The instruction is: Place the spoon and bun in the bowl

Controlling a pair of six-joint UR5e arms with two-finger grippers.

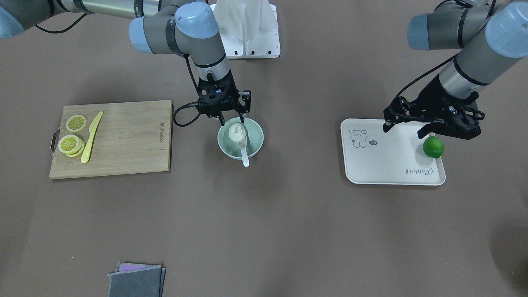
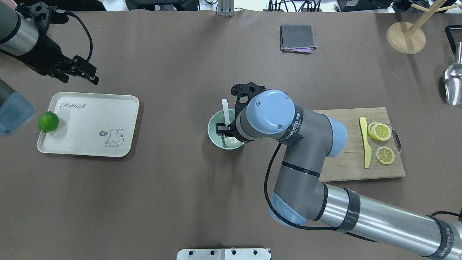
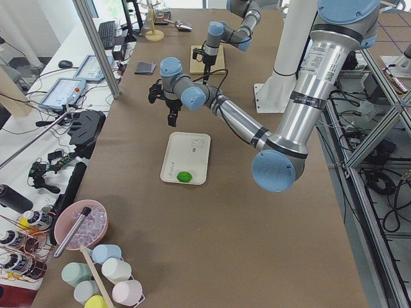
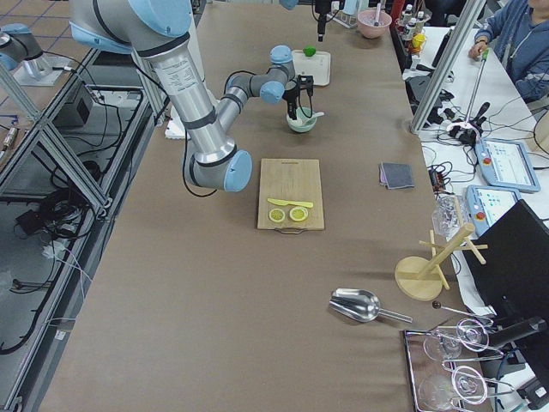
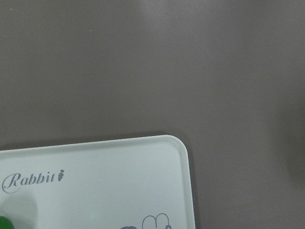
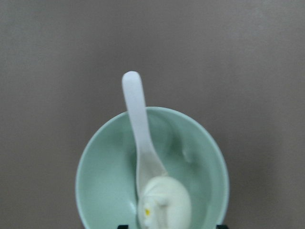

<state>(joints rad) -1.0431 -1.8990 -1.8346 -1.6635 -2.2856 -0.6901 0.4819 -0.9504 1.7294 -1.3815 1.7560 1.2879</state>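
Observation:
The pale mint-green bowl (image 1: 259, 142) stands mid-table. The white spoon (image 1: 245, 155) lies in it, with its handle sticking out over the rim. The white bun (image 1: 236, 131) sits on the spoon's scoop inside the bowl. The right wrist view shows the bowl (image 6: 200, 157), the spoon (image 6: 136, 109) and the bun (image 6: 164, 202) from just above. My right gripper (image 1: 232, 121) hovers over the bowl's robot-side rim, open and empty, with its tips either side of the bun. My left gripper (image 1: 403, 131) is open and empty above the beige tray (image 1: 383, 163).
A green lime (image 1: 433, 147) sits at the tray's edge. A wooden cutting board (image 1: 123, 136) holds lemon slices (image 1: 76, 123) and a yellow knife (image 1: 91, 137). A grey cloth (image 1: 136, 280) lies at the operators' edge. A white mount base (image 1: 247, 29) stands near the robot.

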